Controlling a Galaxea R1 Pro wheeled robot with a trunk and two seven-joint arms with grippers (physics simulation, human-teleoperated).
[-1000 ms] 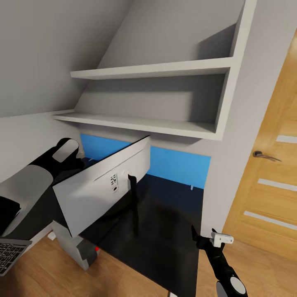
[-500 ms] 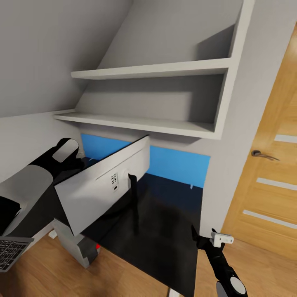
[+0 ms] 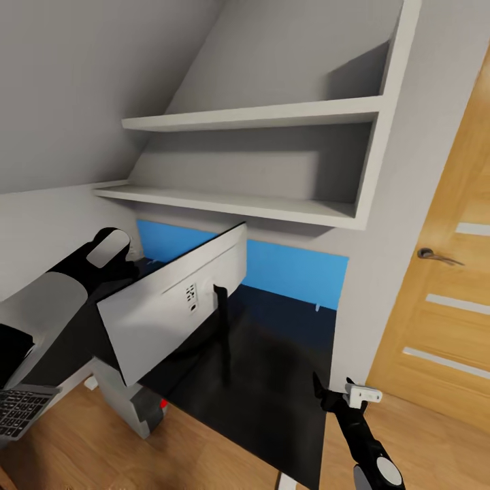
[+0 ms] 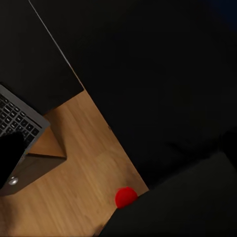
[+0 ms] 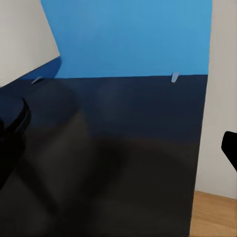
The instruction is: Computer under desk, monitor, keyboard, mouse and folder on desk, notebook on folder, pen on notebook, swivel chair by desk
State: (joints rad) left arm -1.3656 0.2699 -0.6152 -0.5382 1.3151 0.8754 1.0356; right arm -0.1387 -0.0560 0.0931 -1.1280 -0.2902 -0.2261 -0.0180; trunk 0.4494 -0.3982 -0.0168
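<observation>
The monitor [image 3: 163, 313] shows its light-grey back and stands tilted on the glossy black desk [image 3: 272, 401], its thin black stand [image 3: 221, 327] on the top. My left arm [image 3: 102, 262] reaches past the monitor's far edge, and its gripper is hidden behind the screen. At the desk's near right corner my right gripper [image 3: 339, 393] hangs open and empty, its fingers [image 5: 12, 133] far apart above the black top [image 5: 123, 163]. The keyboard [image 3: 20, 408] [image 4: 17, 121] lies low on the wooden floor. Under the desk stands the light-grey computer [image 3: 126, 401].
A blue back panel [image 3: 292, 272] [image 5: 128, 39] closes the desk's rear. Two grey wall shelves [image 3: 238, 204] hang above it. A grey wall pillar [image 3: 381, 272] bounds the desk on the right, with a wooden door [image 3: 442, 306] beyond. A red spot [image 4: 126, 196] shows beside the computer.
The whole head picture has slid slightly right, so the camera moved. Monitor, shelves and keyboard shifted with it. Both arms keep their places in the picture.
</observation>
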